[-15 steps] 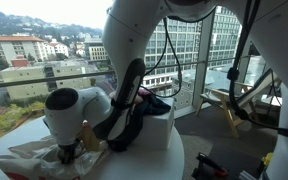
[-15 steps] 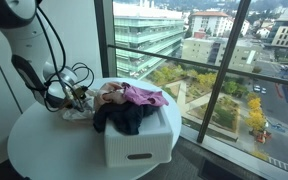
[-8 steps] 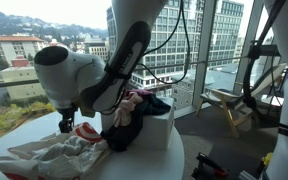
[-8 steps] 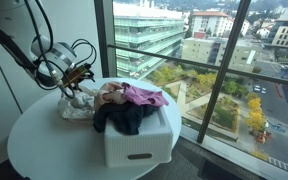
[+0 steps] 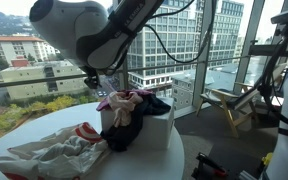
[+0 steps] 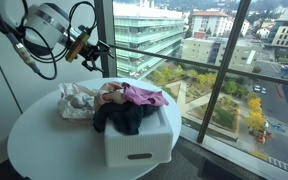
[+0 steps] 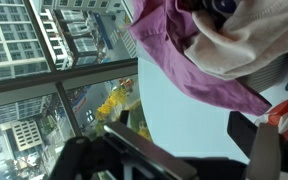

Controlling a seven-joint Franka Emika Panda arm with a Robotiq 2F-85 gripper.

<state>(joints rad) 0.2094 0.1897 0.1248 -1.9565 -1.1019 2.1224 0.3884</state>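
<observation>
Round white table (image 6: 44,145) w/ white basket (image 6: 139,142) of clothes (image 6: 129,105) on it; crumpled pale plastic bag (image 6: 76,101) lies just beside basket.

No text, label, brand, number or sign can be read in any view. The white slotted plastic laundry basket (image 6: 136,148) has textured walls. The crumpled pale plastic bag with red patches (image 5: 59,150) and the magenta garment (image 7: 199,65) show no legible print or tag. The round white table (image 6: 39,150) is unmarked. The glass-fronted office buildings outside the window (image 6: 149,30) are too far and blurred to show any signage.
</observation>
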